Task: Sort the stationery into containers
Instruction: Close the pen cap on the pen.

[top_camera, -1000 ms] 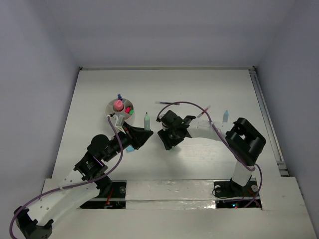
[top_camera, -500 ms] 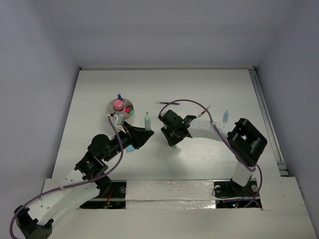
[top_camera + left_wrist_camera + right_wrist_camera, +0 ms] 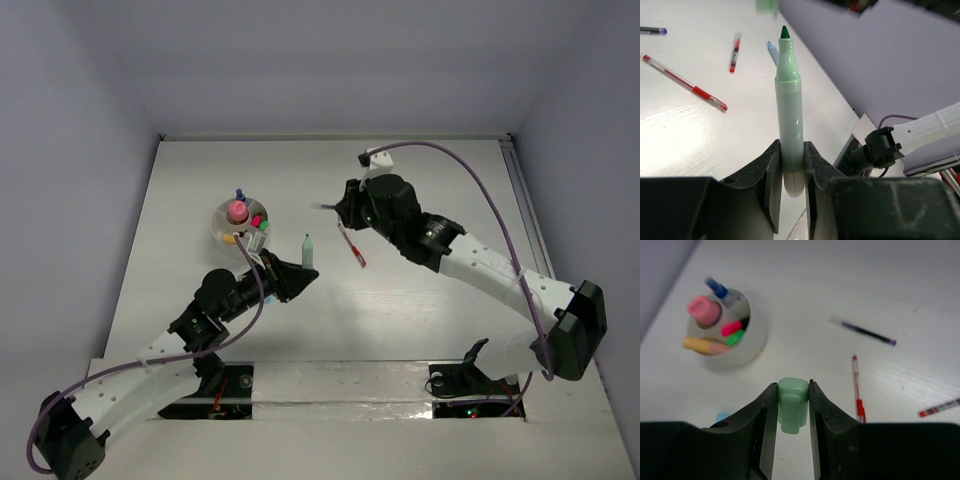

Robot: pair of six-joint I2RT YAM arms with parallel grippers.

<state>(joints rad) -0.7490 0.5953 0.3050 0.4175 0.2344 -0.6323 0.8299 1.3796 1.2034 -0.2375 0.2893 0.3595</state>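
Pinching the green marker (image 3: 789,115) low on its barrel, your left gripper (image 3: 790,150) holds it upright in the air over the middle of the table (image 3: 190,180), its dark green tip bare and pointing up. From above, the marker sits just to the right-edge side of the white cup (image 3: 222,225). The cup stands nearer the left edge, about midway between the near and far edges, and already carries pink, orange and blue-white markers.

Your right gripper (image 3: 791,389) is pressed onto a small mint piece (image 3: 791,407). It looks like this marker's cap, though you can't rule out an eraser. 0.5 s ago that gripper hung low, close beside the marker and the left fingers. Now the right arm has stretched toward the far edge and the 2 grippers are well apart, with 1 red pen (image 3: 351,246) and 1 dark pen (image 3: 325,207) lying on the table close by it.

My reading is that no capping took place, and the mint piece has been carried away from the marker. You'd have to bring the 2 together again, or drop the marker into the cup bare. The pens are not yet sorted.
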